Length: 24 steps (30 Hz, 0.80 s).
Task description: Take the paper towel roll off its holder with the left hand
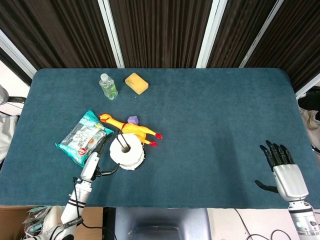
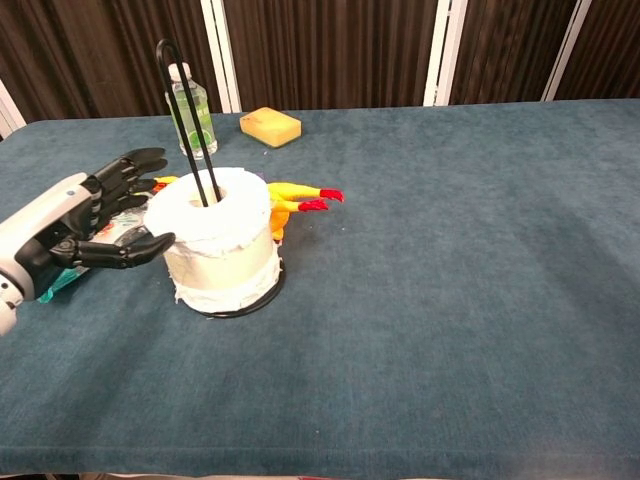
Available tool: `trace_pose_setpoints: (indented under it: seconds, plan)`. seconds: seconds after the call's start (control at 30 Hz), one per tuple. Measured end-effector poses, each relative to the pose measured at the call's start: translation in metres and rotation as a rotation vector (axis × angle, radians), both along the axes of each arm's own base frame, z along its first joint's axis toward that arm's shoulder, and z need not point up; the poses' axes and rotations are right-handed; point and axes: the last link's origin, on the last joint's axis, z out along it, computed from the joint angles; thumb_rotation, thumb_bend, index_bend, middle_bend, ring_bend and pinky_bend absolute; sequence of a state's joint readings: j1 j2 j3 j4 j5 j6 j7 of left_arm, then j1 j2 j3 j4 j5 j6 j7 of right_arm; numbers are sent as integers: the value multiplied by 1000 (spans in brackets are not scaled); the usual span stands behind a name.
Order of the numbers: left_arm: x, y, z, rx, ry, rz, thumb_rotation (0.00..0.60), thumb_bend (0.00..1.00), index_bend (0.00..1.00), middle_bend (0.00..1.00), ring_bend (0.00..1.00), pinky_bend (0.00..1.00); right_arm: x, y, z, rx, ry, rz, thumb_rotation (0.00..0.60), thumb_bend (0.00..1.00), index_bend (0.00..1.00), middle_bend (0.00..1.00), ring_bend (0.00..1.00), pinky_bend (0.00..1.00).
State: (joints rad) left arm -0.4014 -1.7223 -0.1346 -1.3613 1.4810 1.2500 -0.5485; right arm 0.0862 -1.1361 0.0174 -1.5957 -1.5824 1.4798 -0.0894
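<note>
1. The paper towel roll (image 2: 216, 238) is still sitting on its holder (image 2: 186, 120), upright, with the black wire loop of the holder poking up through the core. It's on the left-center part of the blue table (image 2: 450, 300).
2. The left hand (image 2: 88, 220) is right beside the roll on its left side, fingers (image 2: 135, 165) spread apart and holding nothing. The thumb tip looks like it's at the roll's side, but I can't tell if it's actually touching. From the head view the hand (image 1: 92, 162) sits just left of the roll (image 1: 127, 150).
3. The right hand (image 1: 285, 172) is way off at the near right edge of the table, fingers splayed out, nothing in it. Only the head view shows it.
4. A yellow rubber chicken (image 1: 129, 128) lies just behind the roll, red feet pointing right, with a small purple thing (image 1: 132, 120) next to it.
5. A teal wipes packet (image 1: 82, 137) lies flat to the left of the roll, partly behind the left hand in the chest view.
6. Farther back there's a small clear bottle (image 1: 108, 86) standing up and a yellow sponge (image 1: 136, 83) just to its right.
</note>
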Motion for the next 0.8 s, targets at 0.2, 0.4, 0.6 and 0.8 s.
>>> trace_pose_setpoints:
  seconds: [0.2, 0.4, 0.6, 0.8]
  plan:
    - [8, 1, -9, -16, 4, -4, 600, 316, 0, 0, 0, 0, -1, 1, 3, -4, -11, 2, 600, 37, 0, 0, 0, 0]
    - [16, 5, -17, -24, 23, -2, 600, 315, 0, 0, 0, 30, -2, 2, 6, -6, -28, 3, 600, 38, 0, 0, 0, 0]
    - [22, 11, -25, -38, 33, 23, 600, 313, 0, 0, 0, 161, -3, 3, 9, -13, -27, -1, 600, 37, 0, 0, 0, 0]
    - [28, 18, -33, -33, 46, 54, 600, 371, 231, 144, 253, 409, -5, 4, 13, -22, -36, -4, 600, 37, 0, 0, 0, 0]
